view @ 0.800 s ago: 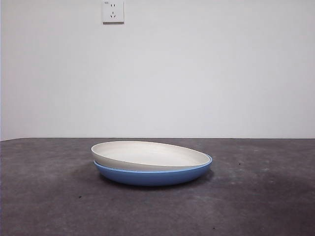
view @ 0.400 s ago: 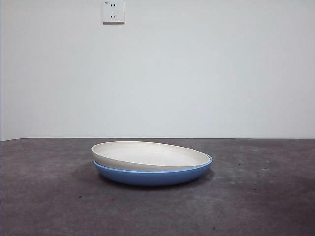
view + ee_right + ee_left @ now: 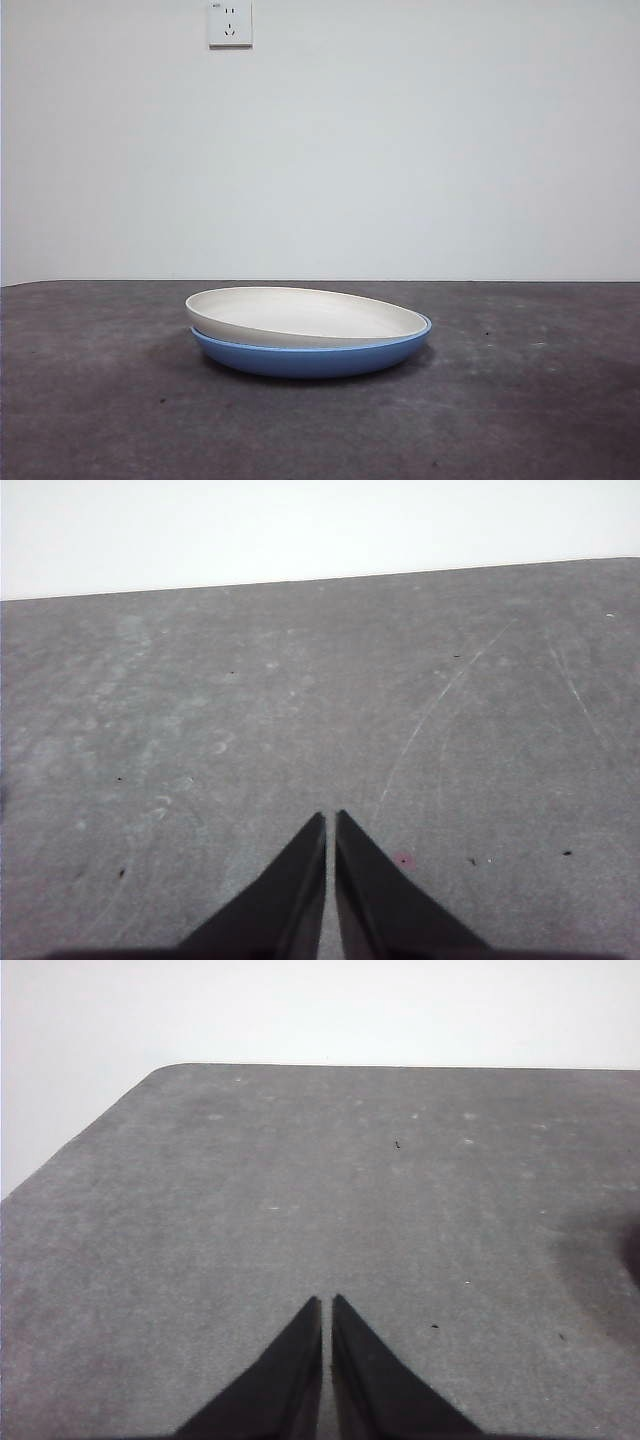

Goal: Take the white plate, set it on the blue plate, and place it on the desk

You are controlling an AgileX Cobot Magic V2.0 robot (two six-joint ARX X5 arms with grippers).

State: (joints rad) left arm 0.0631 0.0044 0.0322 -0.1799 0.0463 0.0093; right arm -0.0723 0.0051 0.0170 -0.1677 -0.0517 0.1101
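You see the white plate (image 3: 300, 312) resting tilted in the blue plate (image 3: 310, 357), which sits mid-tabletop (image 3: 100, 400); a wall socket (image 3: 229, 22) hangs behind.

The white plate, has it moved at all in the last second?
No. The white plate sits in the same spot on the blue plate, unchanged against the wall socket.

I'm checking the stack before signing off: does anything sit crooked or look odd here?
Yes: the white plate rests tilted in the blue plate, its left rim raised above the blue rim while its right side sinks inside. No chips or spills show. Both grippers hang shut over bare desk, away from the plates.
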